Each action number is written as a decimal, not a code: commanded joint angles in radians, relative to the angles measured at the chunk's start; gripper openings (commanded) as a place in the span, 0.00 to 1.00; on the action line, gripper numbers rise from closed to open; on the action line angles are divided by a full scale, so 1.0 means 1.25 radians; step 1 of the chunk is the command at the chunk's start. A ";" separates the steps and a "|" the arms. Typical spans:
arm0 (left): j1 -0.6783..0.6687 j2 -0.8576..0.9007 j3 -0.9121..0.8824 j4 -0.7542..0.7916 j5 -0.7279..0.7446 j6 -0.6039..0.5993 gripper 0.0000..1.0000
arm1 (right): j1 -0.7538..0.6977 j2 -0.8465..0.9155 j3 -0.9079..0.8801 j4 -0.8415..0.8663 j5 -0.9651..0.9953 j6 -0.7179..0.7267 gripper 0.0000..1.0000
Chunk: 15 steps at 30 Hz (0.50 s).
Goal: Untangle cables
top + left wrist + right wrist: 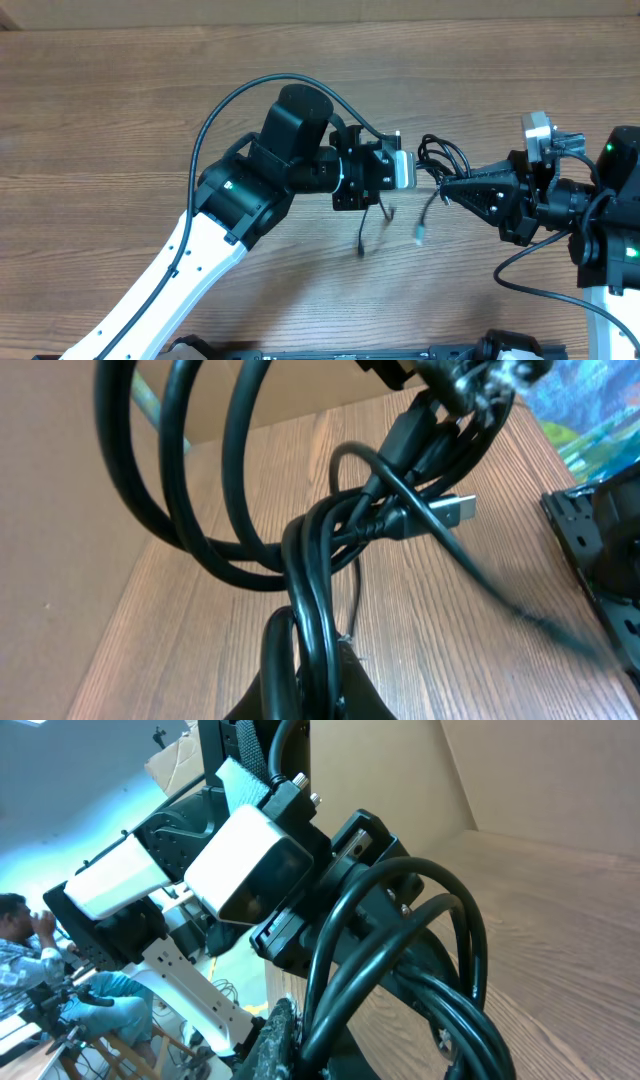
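Observation:
The cables (pixel 440 158) hang as a knotted black bundle above the wooden table (pixel 120 120), stretched between both grippers. My left gripper (pixel 422 172) comes in from the left and is shut on the bundle; my right gripper (pixel 447 188) meets it from the right, also shut on it. Two loose ends dangle below, one black (pixel 360 245) and one with a silver plug (pixel 420 235). In the left wrist view, two strands of the cables (pixel 300 560) run down into my left gripper (pixel 315 695), and a USB plug (pixel 455 510) sticks out. In the right wrist view, my right gripper (pixel 340 1045) pinches the cables (pixel 400 950).
The left arm's thick black lead (pixel 230 100) arcs over the table behind the arm. The right arm's lead (pixel 540 290) loops near the right edge. A black rail (pixel 350 352) runs along the front. The left wrist's white camera housing (pixel 250 860) sits close to my right fingers.

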State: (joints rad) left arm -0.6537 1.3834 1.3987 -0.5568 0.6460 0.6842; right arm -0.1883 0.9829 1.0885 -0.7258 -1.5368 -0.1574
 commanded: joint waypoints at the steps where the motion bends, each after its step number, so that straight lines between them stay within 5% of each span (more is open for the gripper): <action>1: -0.001 0.002 0.009 0.036 0.003 -0.064 0.04 | 0.003 -0.004 0.014 0.005 0.017 -0.001 0.04; 4: -0.001 0.001 0.009 0.002 -0.074 -0.063 0.04 | 0.003 -0.004 0.014 -0.001 0.266 0.049 0.64; 7: -0.001 0.002 0.009 -0.058 -0.147 -0.052 0.04 | 0.003 -0.004 0.014 0.001 0.405 0.066 0.85; 15: -0.001 0.002 0.009 -0.071 -0.145 -0.020 0.04 | 0.003 -0.004 0.014 0.005 0.236 0.065 0.81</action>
State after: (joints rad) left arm -0.6537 1.3853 1.3987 -0.6735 0.4664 0.6388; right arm -0.1871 0.9829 1.0885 -0.7254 -1.1511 -0.0769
